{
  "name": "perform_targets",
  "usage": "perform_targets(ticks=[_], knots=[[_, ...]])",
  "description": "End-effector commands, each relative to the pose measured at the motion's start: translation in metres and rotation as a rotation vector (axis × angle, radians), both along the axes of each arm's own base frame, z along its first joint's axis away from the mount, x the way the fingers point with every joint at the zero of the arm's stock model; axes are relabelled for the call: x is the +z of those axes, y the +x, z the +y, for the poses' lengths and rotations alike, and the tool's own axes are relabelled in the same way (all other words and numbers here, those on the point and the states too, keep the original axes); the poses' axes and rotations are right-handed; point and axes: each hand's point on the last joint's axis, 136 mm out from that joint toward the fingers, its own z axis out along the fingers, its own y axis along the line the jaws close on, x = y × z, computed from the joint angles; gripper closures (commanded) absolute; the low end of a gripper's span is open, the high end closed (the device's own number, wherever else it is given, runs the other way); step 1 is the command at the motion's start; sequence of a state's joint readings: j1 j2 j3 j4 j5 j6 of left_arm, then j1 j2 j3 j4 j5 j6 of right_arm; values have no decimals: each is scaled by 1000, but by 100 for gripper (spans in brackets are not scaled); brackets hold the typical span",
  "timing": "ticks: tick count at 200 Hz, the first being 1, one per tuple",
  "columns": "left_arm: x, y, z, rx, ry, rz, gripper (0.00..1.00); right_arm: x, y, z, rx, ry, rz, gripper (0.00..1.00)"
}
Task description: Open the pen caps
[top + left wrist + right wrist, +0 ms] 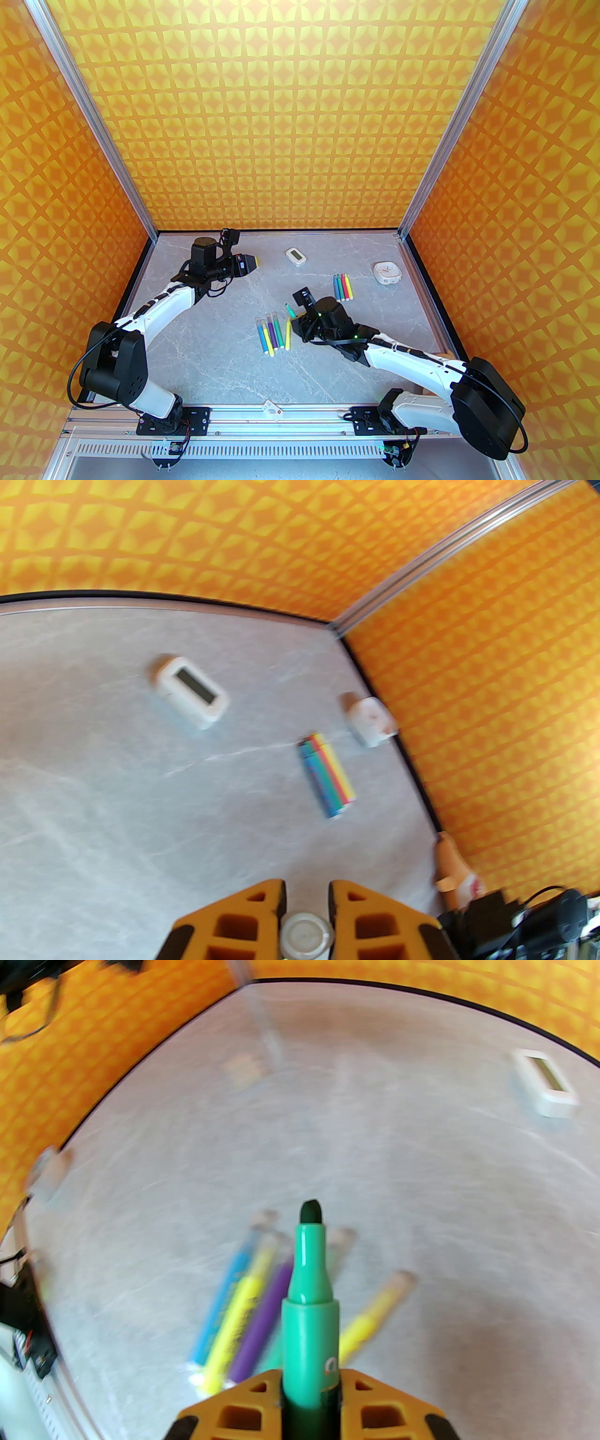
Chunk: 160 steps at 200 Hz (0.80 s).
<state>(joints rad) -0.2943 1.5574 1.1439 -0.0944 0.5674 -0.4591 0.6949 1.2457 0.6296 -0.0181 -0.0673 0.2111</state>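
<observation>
Right end effector is clenched on a teal pen whose dark tip is bare, above the middle of the bench. Left end effector, near the far left corner, pinches a pale pen cap. Five capped pens lie mid-bench just beside the right end effector, and a second row of pens lies toward the far right corner.

Near and left of the capped pen row, the tabletop lies open. Just right of it the right arm blocks passage; beyond it stand a second pen group, a timer and a clock.
</observation>
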Motion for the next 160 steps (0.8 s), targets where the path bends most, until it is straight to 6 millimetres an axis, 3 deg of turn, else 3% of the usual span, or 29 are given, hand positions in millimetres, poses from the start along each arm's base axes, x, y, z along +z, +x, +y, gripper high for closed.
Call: perform_targets(ticks=[1,63,116,160], knots=[[-22,-10,24,39,210,55,100,5,25,-19,-111,-58,-24,100],[-80,-4,70,165,523,203,100,6,78,-71,-361,-212,10,100],[-123,-1,91,187,687,292,100,-18,113,-108,-516,-314,113,100],[-140,4,99,185,769,326,100,-34,128,-128,-585,-438,158,100]])
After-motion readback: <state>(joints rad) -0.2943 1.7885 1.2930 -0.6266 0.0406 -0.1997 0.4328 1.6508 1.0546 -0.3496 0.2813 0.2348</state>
